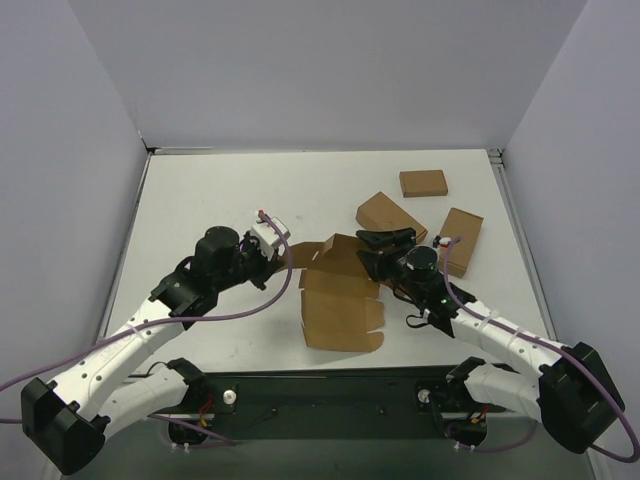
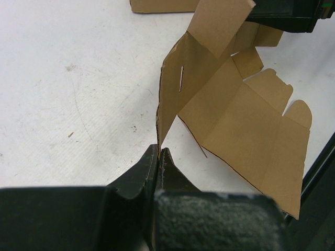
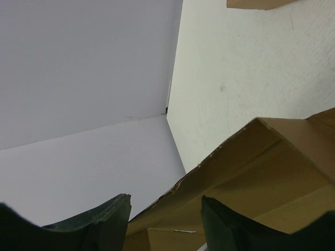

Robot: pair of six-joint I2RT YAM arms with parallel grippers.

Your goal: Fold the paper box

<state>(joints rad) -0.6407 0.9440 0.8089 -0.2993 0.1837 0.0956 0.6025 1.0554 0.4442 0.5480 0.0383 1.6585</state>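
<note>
The paper box [image 1: 340, 300] is a brown cardboard blank lying partly flat at the table's middle, with its far end lifted. My left gripper [image 1: 292, 262] is at the blank's left far corner. In the left wrist view it [image 2: 159, 151] is shut on the thin edge of an upright side flap of the paper box [image 2: 241, 120]. My right gripper [image 1: 378, 250] is at the blank's far right end. In the right wrist view it [image 3: 166, 209] is open, with a raised panel of the box [image 3: 251, 167] standing between its fingers.
Three small ready-made brown boxes lie at the back right: one far back [image 1: 423, 183], one behind my right gripper [image 1: 390, 212], one to its right [image 1: 460, 240]. Grey walls enclose the white table [image 1: 200, 200]. My right gripper's black body shows in the left wrist view [image 2: 285, 15].
</note>
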